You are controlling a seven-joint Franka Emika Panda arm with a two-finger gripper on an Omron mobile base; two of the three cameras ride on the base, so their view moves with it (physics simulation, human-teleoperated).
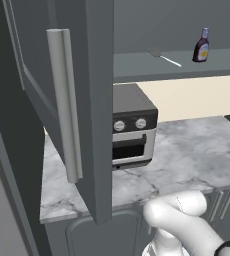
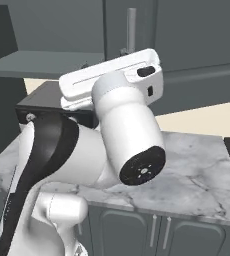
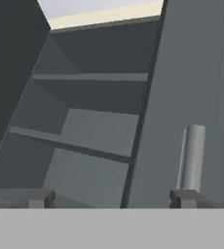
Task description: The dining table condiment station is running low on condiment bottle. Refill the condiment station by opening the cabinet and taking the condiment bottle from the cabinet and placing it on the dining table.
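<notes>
Above the marble worktop (image 1: 197,155), I see the cabinet (image 1: 94,100) ajar, gripper (image 3: 113,198) spread wide, seemingly just beside its handle (image 3: 193,158).

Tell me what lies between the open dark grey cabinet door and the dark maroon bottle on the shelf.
In the left base view, one thin grey utensil lies on the grey shelf between the dark grey cabinet door and the maroon bottle.

One cabinet door (image 1: 94,100) is standing open, showing one bar handle (image 1: 64,105); one toaster oven (image 1: 132,130) is sitting on one marble worktop (image 1: 187,155); one bottle (image 1: 201,46) and one utensil (image 1: 163,57) are resting on the shelf (image 1: 137,67)
</notes>
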